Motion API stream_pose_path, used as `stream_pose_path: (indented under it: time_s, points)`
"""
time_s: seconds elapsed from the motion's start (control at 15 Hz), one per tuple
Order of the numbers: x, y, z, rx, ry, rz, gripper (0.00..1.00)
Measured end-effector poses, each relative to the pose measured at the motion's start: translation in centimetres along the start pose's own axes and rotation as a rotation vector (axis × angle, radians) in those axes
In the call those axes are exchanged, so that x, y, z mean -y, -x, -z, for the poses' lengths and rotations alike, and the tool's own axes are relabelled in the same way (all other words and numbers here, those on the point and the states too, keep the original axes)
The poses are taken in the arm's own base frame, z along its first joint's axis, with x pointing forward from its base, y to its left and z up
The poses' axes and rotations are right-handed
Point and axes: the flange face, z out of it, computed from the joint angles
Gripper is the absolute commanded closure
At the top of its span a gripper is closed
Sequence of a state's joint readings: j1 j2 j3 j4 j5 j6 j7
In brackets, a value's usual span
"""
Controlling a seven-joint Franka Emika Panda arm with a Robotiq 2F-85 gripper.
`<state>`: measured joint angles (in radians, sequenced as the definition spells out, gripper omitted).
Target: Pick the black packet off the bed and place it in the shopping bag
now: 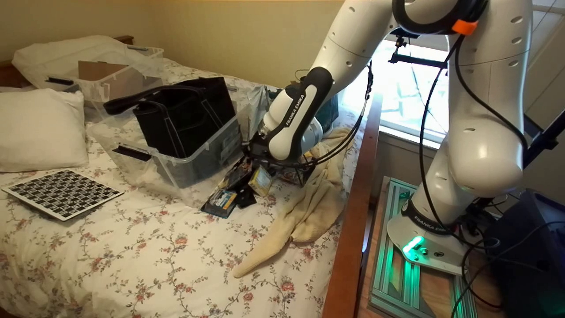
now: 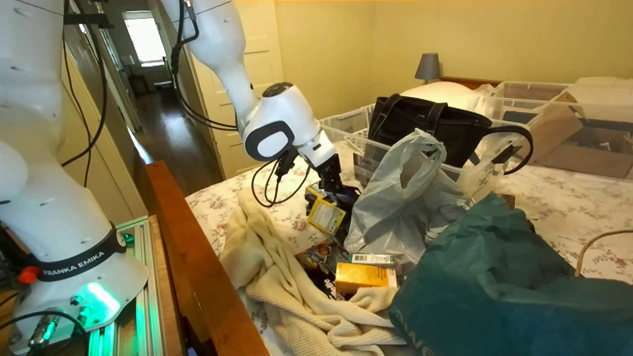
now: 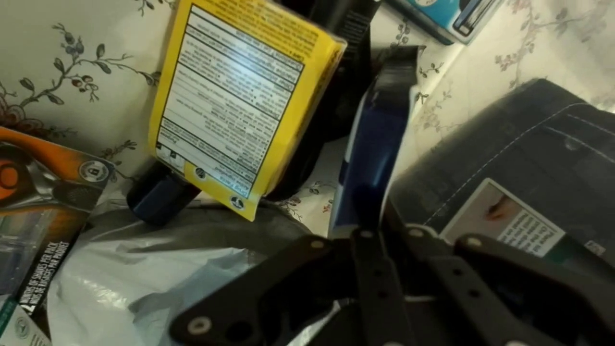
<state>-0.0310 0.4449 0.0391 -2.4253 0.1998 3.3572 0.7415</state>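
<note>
Lower centre of the wrist view, end effector (image 3: 391,234): drawn nearly together, pinching the black packet (image 3: 377,149) by its near end.
Black packet, place: right of centre in the wrist view; blue-black, seen almost edge-on; judged to be the task's item. Whether its far end touches anything beneath: cannot tell.
Black packet, long axis: up the frame from the end effector, top leaning slightly right; projects ahead of the grip, not across it.
Dark item (image 3: 341,105): upper centre, partly hidden; kind cannot be told.
Yellow box (image 3: 235,105): left of the packet, printed panel to camera.
Clear bin (image 1: 198,168): left of centre in an exterior view, near the end effector.
Shopping bag (image 1: 185,115): black, inside the clear bin; upper left of the end effector in an exterior view.
Packet to shopping bag: bin wall between. Judged need: lift until the projecting end clears wall and bag rim, then carry across.
Pale plastic bag (image 2: 390,207): just right of the end effector in an exterior view; possible snag.
Placing: judged not yet done.
</note>
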Motion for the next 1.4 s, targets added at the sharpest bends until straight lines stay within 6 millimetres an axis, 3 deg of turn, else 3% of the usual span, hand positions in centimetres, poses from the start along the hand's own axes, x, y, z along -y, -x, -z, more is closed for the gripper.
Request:
stream_pose_path:
  time_s: [0.6, 0.93, 1.2, 1.4]
  points:
    - [-0.8, 0.2, 5.6, -0.018, -0.013, 0.067, 0.99]
    - [-2.3, -0.6, 8.5, -0.06, 0.001, 0.086, 0.99]
    - [-4.3, -1.5, 9.2, -0.092, 0.044, 0.127, 0.99]
    - [-4.5, -1.6, 9.4, -0.115, 0.065, 0.164, 0.99]
